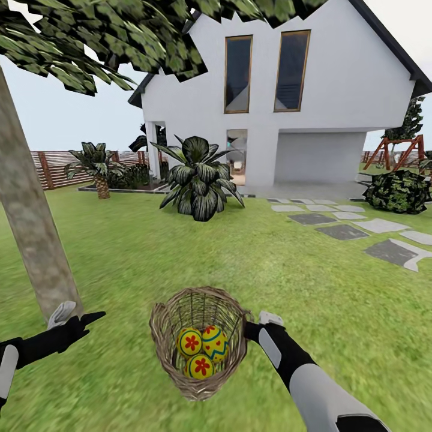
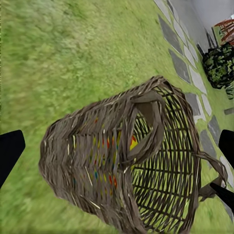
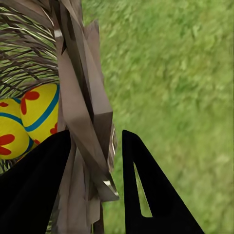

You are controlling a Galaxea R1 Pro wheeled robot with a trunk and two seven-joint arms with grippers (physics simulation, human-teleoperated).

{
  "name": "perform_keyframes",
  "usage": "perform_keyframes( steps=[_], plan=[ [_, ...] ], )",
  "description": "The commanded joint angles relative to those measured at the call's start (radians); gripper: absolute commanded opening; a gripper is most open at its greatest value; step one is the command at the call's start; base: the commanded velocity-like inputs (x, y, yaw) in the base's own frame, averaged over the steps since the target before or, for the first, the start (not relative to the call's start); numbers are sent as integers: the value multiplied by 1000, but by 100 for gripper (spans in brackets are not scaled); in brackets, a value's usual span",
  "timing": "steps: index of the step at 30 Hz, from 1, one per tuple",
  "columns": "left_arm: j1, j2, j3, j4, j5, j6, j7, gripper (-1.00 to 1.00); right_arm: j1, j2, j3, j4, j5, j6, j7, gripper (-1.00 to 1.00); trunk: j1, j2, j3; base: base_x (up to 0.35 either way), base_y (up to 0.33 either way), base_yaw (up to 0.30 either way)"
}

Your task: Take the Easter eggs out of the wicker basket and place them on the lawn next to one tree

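The wicker basket (image 1: 198, 342) is over the lawn (image 1: 120, 252), a short way right of the tree (image 1: 30, 228) with its grey-brown trunk. Three yellow Easter eggs lie in it: one (image 1: 191, 342) at the left, one (image 1: 213, 341) at the right, one (image 1: 201, 366) in front. My right gripper (image 1: 247, 329) is shut on the basket's right rim handle (image 3: 85, 112), one finger inside and one outside; two eggs (image 3: 39, 112) show beside it. My left gripper (image 1: 90, 318) hangs open by the trunk's base, and its fingers (image 2: 9, 148) frame the tilted basket (image 2: 122, 165) from a distance.
A broad-leaved shrub (image 1: 201, 180) stands mid-lawn ahead. Grey stepping stones (image 1: 342, 231) run to the right toward the white house (image 1: 282, 90). A short palm (image 1: 99, 165) and slatted fence (image 1: 54, 168) are far left, a dark bush (image 1: 399, 191) and red swing frame (image 1: 402, 150) far right.
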Motion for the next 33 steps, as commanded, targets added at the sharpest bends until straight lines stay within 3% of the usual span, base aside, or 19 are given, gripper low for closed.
perform_keyframes(
  steps=[1,15,19,33],
  plan=[
    [-1,0,2,0,-1,5,-3,100,-1,1,-3,-2,-10,4,-5,-100,4,-8,-5,0,0,0],
    [-1,-1,0,2,-1,4,6,100,-2,10,-3,4,-11,5,-12,-100,58,-106,-49,0,0,0],
    [-1,-2,-1,4,1,-40,7,100,-2,10,-1,5,-11,5,-13,-100,73,-134,-61,0,0,0],
    [-1,0,2,6,4,-45,4,100,-2,10,-1,7,-11,10,-14,-100,127,-232,-105,0,0,0]
  ],
)
